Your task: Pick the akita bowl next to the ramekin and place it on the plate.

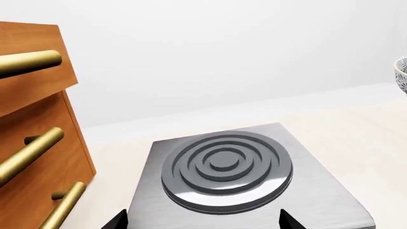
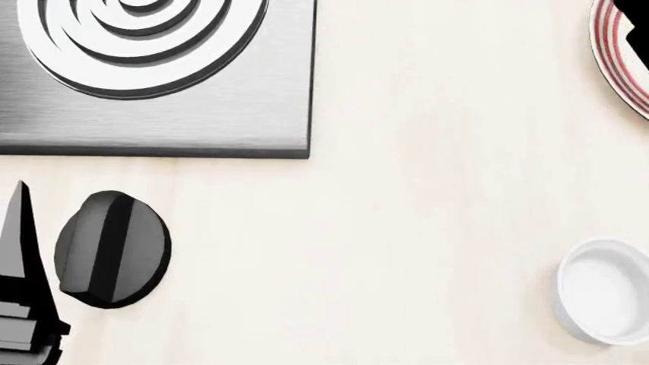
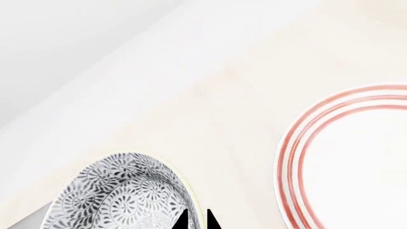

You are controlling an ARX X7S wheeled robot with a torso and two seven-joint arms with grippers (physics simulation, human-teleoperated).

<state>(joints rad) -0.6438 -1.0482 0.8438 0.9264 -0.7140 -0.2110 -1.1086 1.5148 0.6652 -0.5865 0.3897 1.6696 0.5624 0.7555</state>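
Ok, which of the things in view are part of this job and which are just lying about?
Part of the job:
- akita bowl, in the right gripper
- plate
- ramekin

Just lying about:
- burner
- black knob
- wooden drawers
- left gripper, idle over the burner

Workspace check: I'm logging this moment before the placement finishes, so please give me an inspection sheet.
Surface: pale counter.
Job's things: akita bowl in right gripper, off the plate; ramekin upright.
Clutter: stove burner, black knob.
Grippers: right clamps the bowl rim; left gripper open above the burner.
Cables: nothing seen.
Surroundings: wooden drawers, white wall.
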